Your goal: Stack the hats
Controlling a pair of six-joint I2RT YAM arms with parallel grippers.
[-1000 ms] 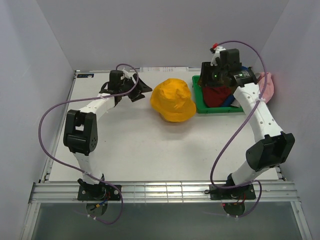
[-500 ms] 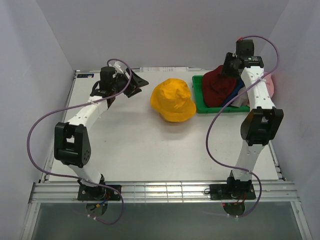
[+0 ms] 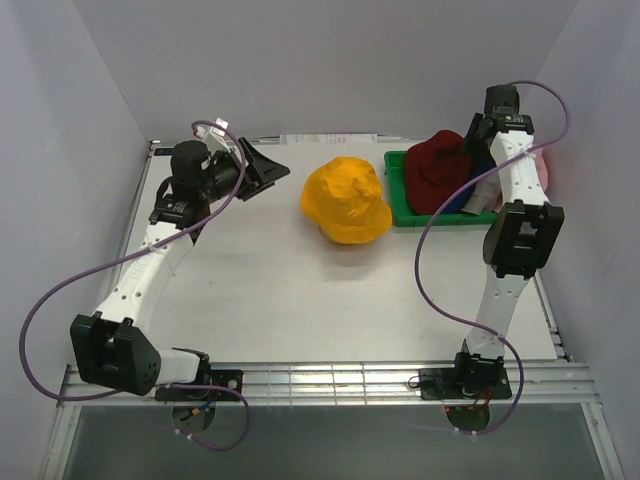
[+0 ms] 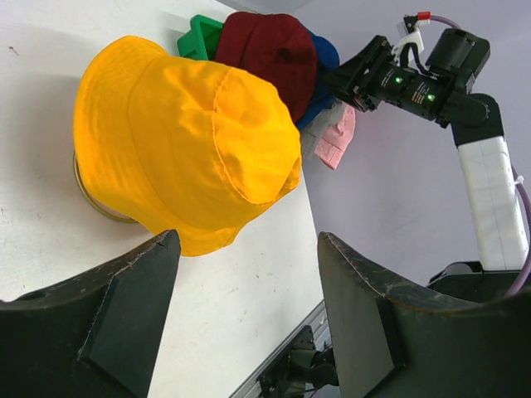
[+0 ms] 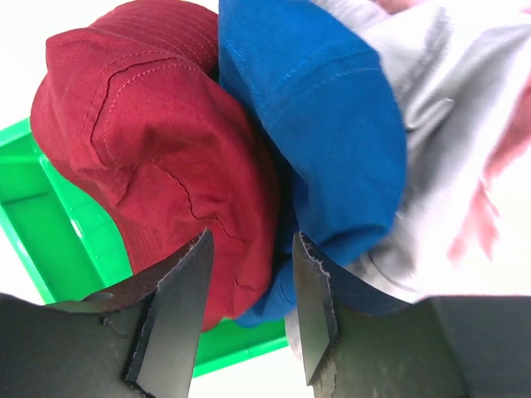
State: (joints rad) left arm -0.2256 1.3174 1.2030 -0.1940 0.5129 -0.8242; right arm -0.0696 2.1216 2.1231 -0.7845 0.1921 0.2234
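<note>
The right arm has moved down and to the right over the green bin (image 3: 392, 186), baring the dark red hat (image 3: 438, 170) heaped in it beside the blue hat (image 5: 315, 124). Left of the bin, the yellow hat (image 3: 345, 200) sits on the bench (image 3: 300, 290). The left pincer (image 4: 246, 240) gapes, empty. The right pincer (image 5: 249, 240) is half apart at the red-blue seam; whether it nips cloth I cannot tell. The step in hand seems to be fetching the red hat. Next it needs a grip on that brim alone, then a carry left of the bin.
</note>
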